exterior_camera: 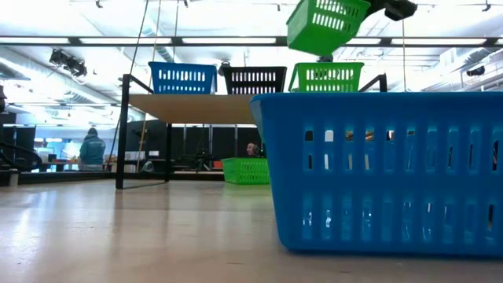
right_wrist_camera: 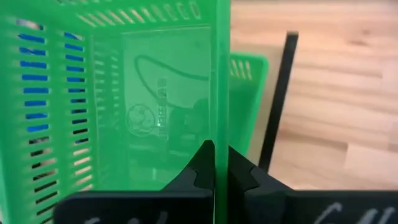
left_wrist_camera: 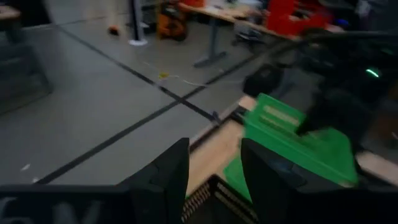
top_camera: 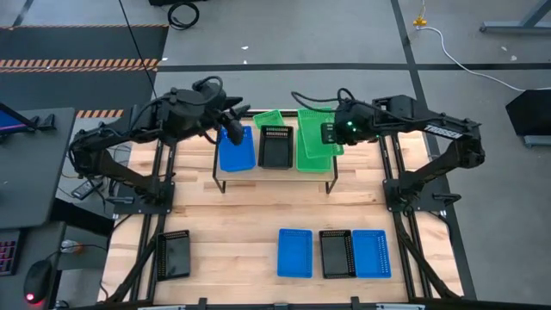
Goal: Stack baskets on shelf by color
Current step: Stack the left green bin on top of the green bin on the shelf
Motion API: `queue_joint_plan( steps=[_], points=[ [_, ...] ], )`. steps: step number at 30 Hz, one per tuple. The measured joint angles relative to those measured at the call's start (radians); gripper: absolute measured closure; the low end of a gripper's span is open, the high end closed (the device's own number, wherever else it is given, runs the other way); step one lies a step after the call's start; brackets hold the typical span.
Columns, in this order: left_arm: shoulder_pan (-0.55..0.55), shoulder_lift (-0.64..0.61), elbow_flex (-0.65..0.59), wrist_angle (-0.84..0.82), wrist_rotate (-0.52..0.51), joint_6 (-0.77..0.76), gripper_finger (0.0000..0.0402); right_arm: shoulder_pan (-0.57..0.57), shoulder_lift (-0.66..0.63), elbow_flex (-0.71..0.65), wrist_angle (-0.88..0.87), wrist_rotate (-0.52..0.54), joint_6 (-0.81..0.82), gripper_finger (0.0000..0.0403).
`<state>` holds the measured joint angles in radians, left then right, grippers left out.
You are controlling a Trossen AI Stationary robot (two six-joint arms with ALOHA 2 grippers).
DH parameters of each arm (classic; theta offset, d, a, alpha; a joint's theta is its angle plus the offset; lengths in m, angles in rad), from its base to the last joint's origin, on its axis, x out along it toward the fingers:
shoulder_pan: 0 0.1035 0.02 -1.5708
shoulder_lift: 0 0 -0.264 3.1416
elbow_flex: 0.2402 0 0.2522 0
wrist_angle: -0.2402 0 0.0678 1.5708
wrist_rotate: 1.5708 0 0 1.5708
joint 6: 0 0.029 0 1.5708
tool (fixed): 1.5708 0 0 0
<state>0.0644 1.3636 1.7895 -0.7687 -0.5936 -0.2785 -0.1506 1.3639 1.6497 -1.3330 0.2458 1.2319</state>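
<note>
Wooden table (top_camera: 250, 220) under shelf (top_camera: 274, 176) and 5 baskets: 2 blue (top_camera: 294, 252), 2 black (top_camera: 173, 254), 1 green.

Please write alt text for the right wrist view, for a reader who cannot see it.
The right end effector is shut on the thin wall of a green basket, held above another green basket beside a black shelf leg and the wooden table.
</note>
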Motion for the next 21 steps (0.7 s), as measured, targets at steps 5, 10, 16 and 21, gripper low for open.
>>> queue_joint_plan(
  steps=[5,10,16,21],
  points=[
    [-0.046,-0.006,0.000,0.015,0.060,0.037,0.0246,0.013,0.043,0.000,-0.035,-0.017,0.030,0.0393],
    [-0.097,-0.006,0.000,0.016,0.075,0.039,0.0250,0.012,0.080,0.000,-0.037,-0.011,0.061,0.0393],
    [-0.159,-0.006,0.000,0.016,0.075,0.020,0.0252,0.012,0.127,0.000,-0.079,-0.015,0.119,0.0393],
    [-0.198,-0.006,0.000,0.016,0.076,0.009,0.0251,0.007,0.142,-0.002,-0.079,-0.013,0.145,0.0393]
  ],
)
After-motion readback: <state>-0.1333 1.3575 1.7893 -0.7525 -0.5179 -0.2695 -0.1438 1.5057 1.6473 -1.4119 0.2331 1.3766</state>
